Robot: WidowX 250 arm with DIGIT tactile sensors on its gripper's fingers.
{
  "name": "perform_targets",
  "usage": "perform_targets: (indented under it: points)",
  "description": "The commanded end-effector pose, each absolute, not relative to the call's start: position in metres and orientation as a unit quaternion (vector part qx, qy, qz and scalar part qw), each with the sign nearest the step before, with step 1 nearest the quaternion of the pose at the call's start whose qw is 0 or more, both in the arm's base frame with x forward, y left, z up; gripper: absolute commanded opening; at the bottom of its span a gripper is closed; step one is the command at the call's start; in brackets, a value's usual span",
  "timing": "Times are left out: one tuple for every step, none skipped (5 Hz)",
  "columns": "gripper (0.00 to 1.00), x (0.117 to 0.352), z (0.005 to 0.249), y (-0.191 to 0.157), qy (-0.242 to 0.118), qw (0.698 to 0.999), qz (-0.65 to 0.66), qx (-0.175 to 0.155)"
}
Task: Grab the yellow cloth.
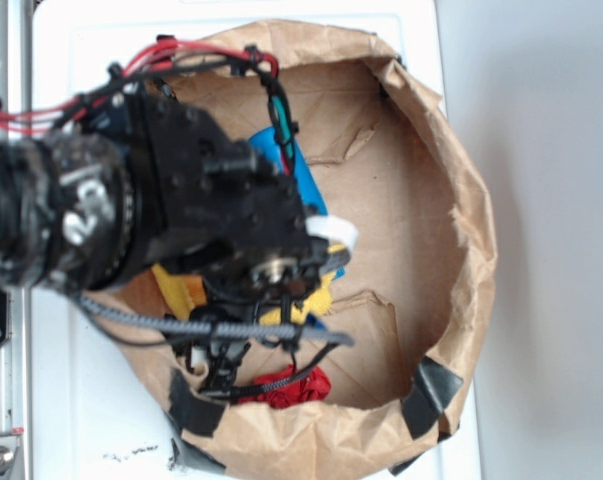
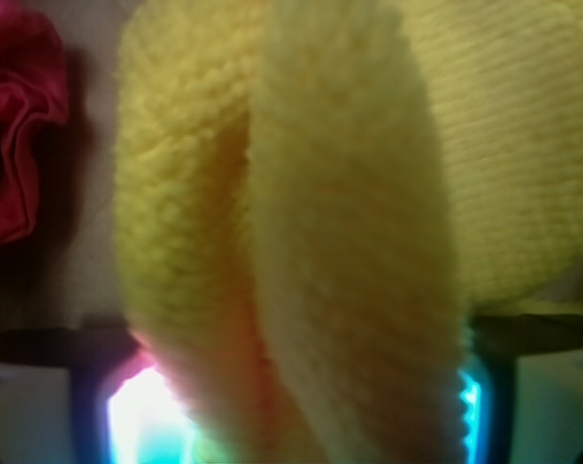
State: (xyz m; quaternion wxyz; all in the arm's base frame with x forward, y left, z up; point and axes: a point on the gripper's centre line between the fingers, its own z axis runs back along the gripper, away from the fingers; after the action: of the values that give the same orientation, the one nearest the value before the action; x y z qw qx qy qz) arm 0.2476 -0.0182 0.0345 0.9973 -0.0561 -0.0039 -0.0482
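Observation:
The yellow cloth (image 2: 349,193) fills most of the wrist view, bunched into tall soft folds that run up between the two fingers. My gripper (image 2: 291,333) is shut on it, with the cloth pressed against the left finger (image 2: 90,387) and the right finger (image 2: 492,387). In the exterior view the black arm covers most of the scene. Only bits of the yellow cloth (image 1: 178,292) peek out from under it, and the fingertips are hidden there.
A small red cloth (image 1: 299,386) lies near the front wall; it also shows as the red cloth (image 2: 15,145) left of the fingers. A blue cylinder (image 1: 303,180) lies behind the arm. The brown paper bag (image 1: 466,210) rings everything, patched with black tape (image 1: 433,396).

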Motion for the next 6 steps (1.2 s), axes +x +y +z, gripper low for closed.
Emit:
perform_targets:
  points:
    - [0.00, 0.251, 0.059, -0.015, -0.049, 0.996, -0.060, -0.044]
    - [0.00, 0.249, 0.089, -0.008, -0.064, 0.995, -0.047, -0.058]
    - [0.00, 0.253, 0.138, 0.002, -0.053, 0.995, 0.005, -0.084]
    - [0.00, 0.271, 0.187, 0.008, -0.027, 0.994, 0.056, -0.093]
    - [0.00, 0.279, 0.221, 0.019, -0.071, 0.990, 0.095, -0.078]
    - [0.00, 0.285, 0.228, 0.033, -0.067, 0.987, 0.109, -0.094]
